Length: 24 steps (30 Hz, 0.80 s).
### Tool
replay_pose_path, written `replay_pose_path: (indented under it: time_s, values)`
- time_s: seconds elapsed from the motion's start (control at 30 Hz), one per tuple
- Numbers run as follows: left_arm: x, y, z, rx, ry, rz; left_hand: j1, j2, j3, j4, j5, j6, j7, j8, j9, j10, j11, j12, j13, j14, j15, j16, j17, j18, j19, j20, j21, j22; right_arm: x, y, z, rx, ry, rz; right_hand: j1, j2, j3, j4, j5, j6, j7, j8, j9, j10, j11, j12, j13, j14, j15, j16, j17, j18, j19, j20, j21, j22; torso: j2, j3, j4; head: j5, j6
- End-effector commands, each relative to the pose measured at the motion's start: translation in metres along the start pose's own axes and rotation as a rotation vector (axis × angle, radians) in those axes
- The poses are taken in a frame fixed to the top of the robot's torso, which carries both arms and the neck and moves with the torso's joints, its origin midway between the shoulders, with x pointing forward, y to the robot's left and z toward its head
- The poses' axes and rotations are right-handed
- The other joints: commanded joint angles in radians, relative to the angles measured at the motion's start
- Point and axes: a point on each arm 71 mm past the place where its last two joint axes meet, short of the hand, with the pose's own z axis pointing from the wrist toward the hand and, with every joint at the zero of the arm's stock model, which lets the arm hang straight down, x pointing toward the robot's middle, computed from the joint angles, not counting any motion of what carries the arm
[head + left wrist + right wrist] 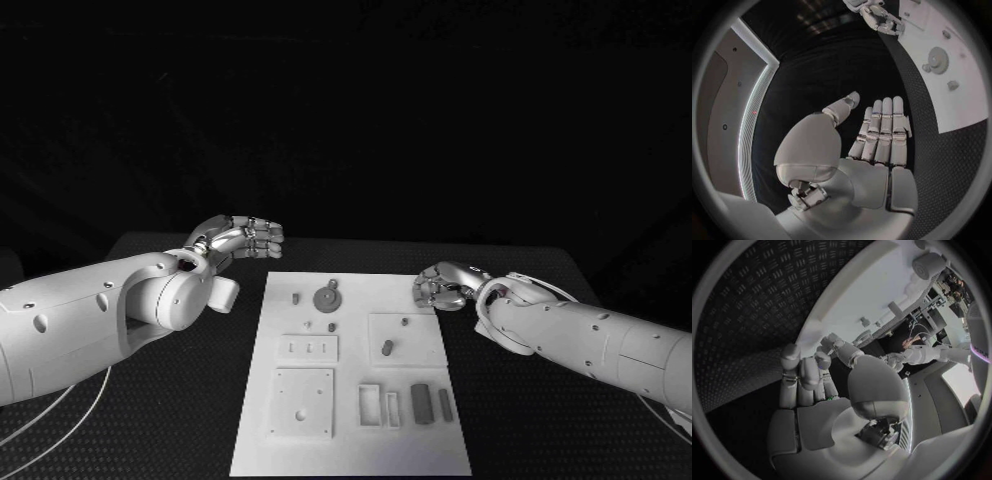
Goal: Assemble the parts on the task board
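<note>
The white task board (353,440) lies in the middle of the black table. Grey parts sit on it: a round disc part (329,297) near the far edge, an oval piece (387,347) on a raised square, and a dark bar (421,403) near the front. My left hand (245,238) hovers off the board's far left corner; in the left wrist view its fingers (879,135) are stretched out and hold nothing. My right hand (443,287) hangs at the board's right edge. Its fingers (807,375) are curled in, with nothing in them.
A raised square plate (303,403) and slotted blocks (371,404) stand on the board's near half. Black table surface (159,420) runs along both sides of the board. The left wrist view shows the disc part (937,60) and the right hand (879,17) beyond it.
</note>
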Motion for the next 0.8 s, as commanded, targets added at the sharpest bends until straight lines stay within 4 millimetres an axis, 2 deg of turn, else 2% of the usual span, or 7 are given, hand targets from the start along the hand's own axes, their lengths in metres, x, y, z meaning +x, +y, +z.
replay_pose_path:
  time_s: [0.03,0.2,0.3,0.5,0.6,0.73,0.8]
  values:
    - [0.001,0.000,0.000,-0.009,0.012,0.010,-0.006,0.006,-0.003,0.009,-0.005,0.009,0.002,-0.001,0.003,0.013,-0.003,-0.001,0.003,0.006,0.004,-0.005,0.003,0.007,-0.001,0.005,-0.004,0.002,-0.001,0.001,-0.001,0.027,-0.035,0.042,0.004,0.002,-0.006,-0.003,0.002,0.143,0.001,0.006,0.006,-0.001,-0.008,0.005,-0.001,-0.001,-0.010,0.001,0.002,0.086,-0.005,-0.001,0.007,0.017,0.000,0.0000,-0.0003,-0.001,0.002]
    - [0.002,0.001,0.000,-0.026,0.031,0.050,-0.035,0.009,-0.009,0.045,-0.005,0.060,-0.017,0.021,0.012,0.062,-0.026,0.020,0.017,0.045,-0.006,0.008,0.021,0.016,0.028,-0.003,0.009,0.015,-0.004,0.004,-0.003,0.035,-0.053,0.059,0.005,-0.002,-0.008,-0.004,0.002,0.146,-0.002,0.010,0.012,0.000,-0.011,0.005,-0.002,0.002,-0.013,0.002,0.005,0.086,-0.004,-0.002,0.008,0.017,-0.001,-0.0003,-0.0017,-0.001,0.003]
    - [0.004,0.003,0.000,-0.055,0.050,0.080,-0.063,0.012,-0.016,0.075,-0.005,0.098,-0.034,0.034,0.016,0.095,-0.042,0.032,0.026,0.071,-0.016,0.015,0.034,0.020,0.047,-0.012,0.019,0.025,-0.011,0.010,-0.001,0.039,-0.072,0.067,0.006,-0.004,-0.009,-0.004,0.002,0.148,-0.004,0.012,0.015,0.000,-0.013,0.005,-0.002,0.002,-0.015,0.003,0.007,0.086,-0.003,-0.002,0.008,0.017,-0.001,0.0001,-0.0021,-0.001,0.008]
    - [0.014,0.010,0.002,-0.152,0.137,0.212,-0.128,0.003,-0.045,0.124,-0.009,0.142,-0.048,0.040,0.014,0.138,-0.061,0.044,0.039,0.112,-0.034,0.030,0.059,0.026,0.078,-0.029,0.038,0.047,-0.023,0.033,0.005,0.014,-0.075,0.062,0.013,-0.009,-0.008,-0.005,0.002,0.149,-0.006,0.015,0.021,0.001,-0.016,0.005,-0.002,0.002,-0.018,0.003,0.006,0.086,-0.003,-0.004,0.009,0.016,-0.006,0.0000,-0.0049,0.004,0.015]
    - [0.022,0.013,0.003,-0.201,0.180,0.280,-0.144,-0.006,-0.053,0.135,-0.009,0.149,-0.051,0.038,0.013,0.151,-0.067,0.049,0.045,0.122,-0.040,0.035,0.070,0.027,0.088,-0.035,0.045,0.055,-0.026,0.049,0.008,-0.008,-0.057,0.048,0.014,-0.009,-0.008,-0.005,0.002,0.149,-0.007,0.016,0.022,0.001,-0.017,0.005,-0.002,0.002,-0.018,0.003,0.006,0.086,-0.002,-0.005,0.009,0.016,-0.011,0.0003,-0.0079,0.007,0.018]
    - [0.033,0.015,0.006,-0.237,0.204,0.329,-0.134,-0.024,-0.056,0.123,-0.009,0.130,-0.042,0.019,0.003,0.159,-0.070,0.051,0.053,0.125,-0.043,0.036,0.084,0.027,0.092,-0.039,0.051,0.065,-0.024,0.072,0.013,-0.045,-0.024,0.045,0.015,-0.009,-0.008,-0.005,0.002,0.149,-0.007,0.016,0.023,0.001,-0.017,0.005,-0.002,0.002,-0.019,0.002,0.005,0.086,-0.002,-0.005,0.008,0.016,-0.018,0.0010,-0.0111,0.012,0.021]
    - [0.039,0.016,0.007,-0.258,0.205,0.339,-0.134,-0.026,-0.056,0.123,-0.009,0.129,-0.040,0.015,-0.001,0.171,-0.076,0.057,0.061,0.136,-0.049,0.042,0.095,0.029,0.102,-0.043,0.058,0.073,-0.022,0.085,0.015,-0.068,-0.011,0.049,0.015,-0.009,-0.009,-0.005,0.002,0.149,-0.007,0.016,0.023,0.001,-0.017,0.005,-0.002,0.001,-0.019,0.002,0.004,0.086,-0.002,-0.005,0.008,0.016,-0.022,0.0014,-0.0115,0.015,0.024]
